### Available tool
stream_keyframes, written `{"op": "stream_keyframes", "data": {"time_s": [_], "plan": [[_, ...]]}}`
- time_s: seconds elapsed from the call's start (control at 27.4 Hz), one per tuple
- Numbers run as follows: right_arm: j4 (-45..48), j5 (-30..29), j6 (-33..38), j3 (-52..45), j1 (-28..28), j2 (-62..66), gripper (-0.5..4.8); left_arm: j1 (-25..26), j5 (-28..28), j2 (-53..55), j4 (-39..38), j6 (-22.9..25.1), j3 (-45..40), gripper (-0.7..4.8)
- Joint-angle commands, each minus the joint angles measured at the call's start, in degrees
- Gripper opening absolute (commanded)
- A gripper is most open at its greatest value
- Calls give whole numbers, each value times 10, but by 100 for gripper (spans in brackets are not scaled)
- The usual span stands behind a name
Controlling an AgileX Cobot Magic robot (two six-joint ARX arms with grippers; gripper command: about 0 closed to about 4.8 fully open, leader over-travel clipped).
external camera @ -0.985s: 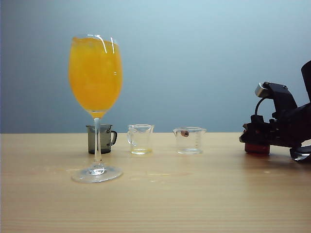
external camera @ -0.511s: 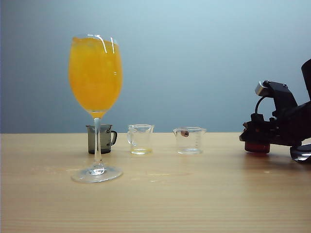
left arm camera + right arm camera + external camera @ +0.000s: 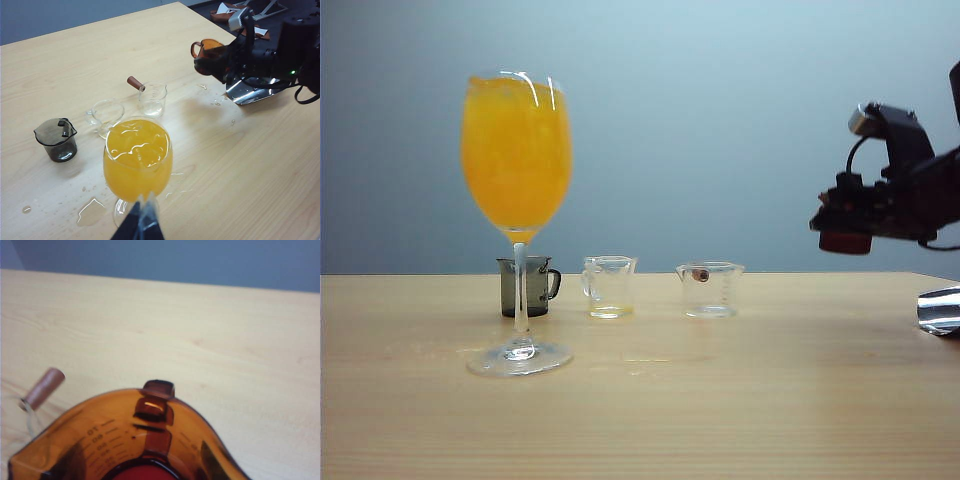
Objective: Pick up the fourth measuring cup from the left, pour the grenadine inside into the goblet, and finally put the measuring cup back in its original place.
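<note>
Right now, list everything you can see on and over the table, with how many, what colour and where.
goblet: one, clear, full of orange juice, left of the table, the left gripper shut, empty and clear of it.
grey cup: one, smoky, behind the goblet's stem.
clear cups: two, colourless, in the back row; one holds a little pale liquid, the other has a brown handle.
red-brown cup: one, lifted clear of the table at the right, grenadine inside.
shiny object: one, silver, right edge of the table.
spills: clear wet patches near the goblet's foot.
table: one, light wood.
right gripper: black, jaws shut on the red-brown cup.
</note>
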Motion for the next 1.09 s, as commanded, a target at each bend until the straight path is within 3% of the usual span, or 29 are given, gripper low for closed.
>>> {"op": "stream_keyframes", "data": {"time_s": [0.04, 0.58, 1.09], "plan": [[-11, -3, 1, 2, 3, -31, 75, 0, 2, 0, 0, 2, 2, -5], [-95, 5, 1, 6, 75, -171, 56, 0, 4, -1, -1, 2, 2, -5], [-267, 20, 0, 150, 178, -184, 47, 0, 3, -1, 6, 0, 2, -5]]}}
